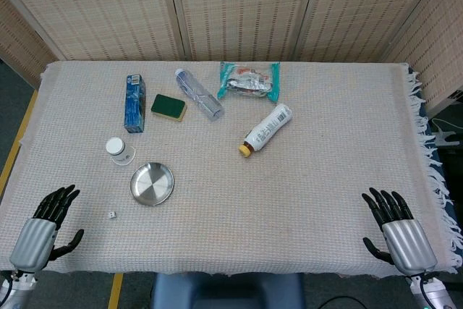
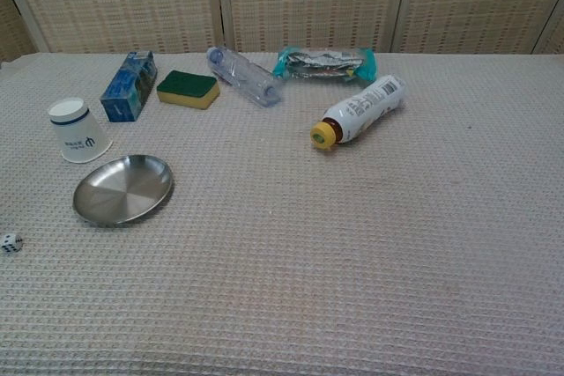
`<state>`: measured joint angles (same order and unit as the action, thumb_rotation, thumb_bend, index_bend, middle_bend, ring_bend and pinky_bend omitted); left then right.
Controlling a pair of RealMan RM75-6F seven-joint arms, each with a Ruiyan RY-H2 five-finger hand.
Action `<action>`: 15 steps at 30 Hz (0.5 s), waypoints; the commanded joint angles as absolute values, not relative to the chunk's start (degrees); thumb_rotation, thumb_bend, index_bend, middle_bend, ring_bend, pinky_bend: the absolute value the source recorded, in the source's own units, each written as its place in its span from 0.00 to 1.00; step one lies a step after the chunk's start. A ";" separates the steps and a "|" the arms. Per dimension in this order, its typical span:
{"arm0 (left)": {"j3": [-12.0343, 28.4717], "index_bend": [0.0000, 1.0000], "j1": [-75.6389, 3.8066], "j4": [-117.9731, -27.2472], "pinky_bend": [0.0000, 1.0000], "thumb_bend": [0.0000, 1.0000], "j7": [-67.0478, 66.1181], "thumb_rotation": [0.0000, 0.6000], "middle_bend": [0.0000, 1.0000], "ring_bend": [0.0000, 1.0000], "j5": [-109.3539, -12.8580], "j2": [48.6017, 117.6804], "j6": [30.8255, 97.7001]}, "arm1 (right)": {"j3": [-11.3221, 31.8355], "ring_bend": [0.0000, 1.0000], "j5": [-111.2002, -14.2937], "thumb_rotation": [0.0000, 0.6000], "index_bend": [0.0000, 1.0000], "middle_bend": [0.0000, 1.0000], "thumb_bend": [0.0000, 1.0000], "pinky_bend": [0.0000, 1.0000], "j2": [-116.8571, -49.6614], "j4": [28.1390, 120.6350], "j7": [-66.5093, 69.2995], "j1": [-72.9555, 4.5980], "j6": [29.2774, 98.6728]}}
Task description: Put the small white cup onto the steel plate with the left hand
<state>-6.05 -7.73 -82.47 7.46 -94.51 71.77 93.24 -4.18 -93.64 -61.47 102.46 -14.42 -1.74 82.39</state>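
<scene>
Hovering above the near edge of the worktop [image 1: 304, 208], my left robot hand [image 1: 45, 228] is released, fingers spread, holding nothing; my right robot hand [image 1: 396, 228] likewise. Nothing is started yet: I judge the reach is the step in hand. One small white cup [image 2: 77, 130] stands upside down, I think, just beside one steel plate [image 2: 122, 188]. Next I must go forward, grip it, lift it and set it on the plate. Nearer me lies one die [image 2: 10, 242]; beyond lie one blue carton [image 2: 129, 85], one sponge [image 2: 188, 88], two bottles and one packet.
</scene>
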 commanded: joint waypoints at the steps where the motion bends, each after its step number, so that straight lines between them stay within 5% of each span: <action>1: -6.10 0.00 -7.60 -83.03 0.09 0.35 5.41 1.00 0.00 0.00 -94.23 71.03 91.16 | -4.09 0.00 -93.46 0.88 0.00 0.00 0.20 0.00 -61.18 102.59 -14.15 -1.91 82.08; 5: -6.49 0.00 -7.63 -83.86 0.15 0.35 1.73 1.00 0.01 0.00 -93.84 71.73 88.54 | -4.06 0.00 -93.40 0.88 0.00 0.00 0.20 0.00 -60.79 102.87 -13.66 -1.80 82.27; 7: -5.85 0.01 -7.71 -84.33 0.33 0.36 -2.26 1.00 0.13 0.10 -93.06 72.81 87.48 | -4.08 0.00 -93.45 0.88 0.00 0.00 0.20 0.00 -60.64 102.91 -13.52 -1.80 82.24; 12: -4.22 0.16 -9.14 -82.56 0.92 0.36 -6.44 1.00 0.87 0.83 -90.84 76.99 83.13 | -4.25 0.00 -92.94 0.88 0.00 0.00 0.20 0.00 -60.41 103.31 -13.82 -1.77 81.64; 15: -3.02 0.26 -10.58 -79.37 1.00 0.36 -6.55 1.00 0.98 0.95 -89.83 80.16 80.44 | -4.23 0.00 -93.25 0.88 0.00 0.00 0.20 0.00 -60.46 103.49 -13.98 -1.66 81.96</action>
<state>-4.18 -9.34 -81.65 -6.24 -90.98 77.76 82.36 -4.24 -93.20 -60.44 103.46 -13.95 -1.69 81.92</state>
